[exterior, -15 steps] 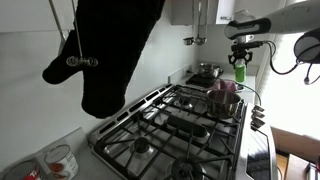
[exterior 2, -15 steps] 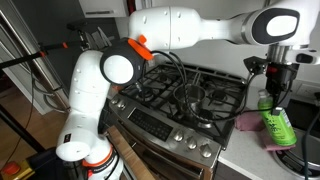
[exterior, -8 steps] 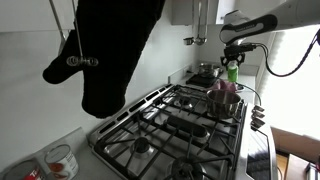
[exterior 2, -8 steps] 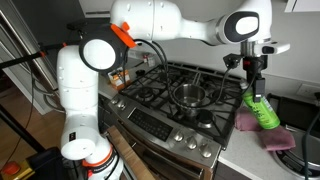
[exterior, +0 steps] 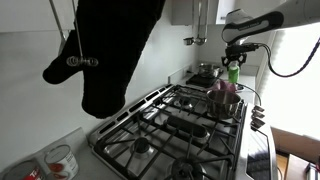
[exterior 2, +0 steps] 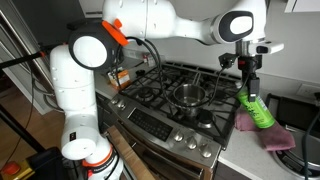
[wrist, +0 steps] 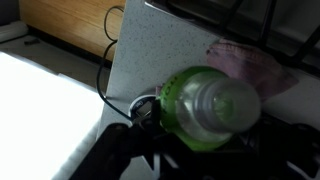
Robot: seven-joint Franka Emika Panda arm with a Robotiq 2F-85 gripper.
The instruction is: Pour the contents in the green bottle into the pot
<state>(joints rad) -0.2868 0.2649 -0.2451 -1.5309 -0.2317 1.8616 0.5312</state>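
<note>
Step in hand: transport. The tool [exterior 2: 247,84] is closed on the upper end of the green bottle [exterior 2: 256,112]. The bottle hangs in the air, tilted, off to the side of the stove [exterior 2: 165,100] and apart from the pot [exterior 2: 187,95] standing on it. Pouring has not begun.

Next move, in my judgement: carry the bottle across until its mouth stands over the pot, then tip it further (whether a cap is on, I cannot tell).

The wrist view shows what lies below the bottle: a pink cloth [wrist: 250,60] on the speckled countertop [wrist: 150,45]. An exterior view shows a smaller steel pot [exterior: 207,70] behind.
</note>
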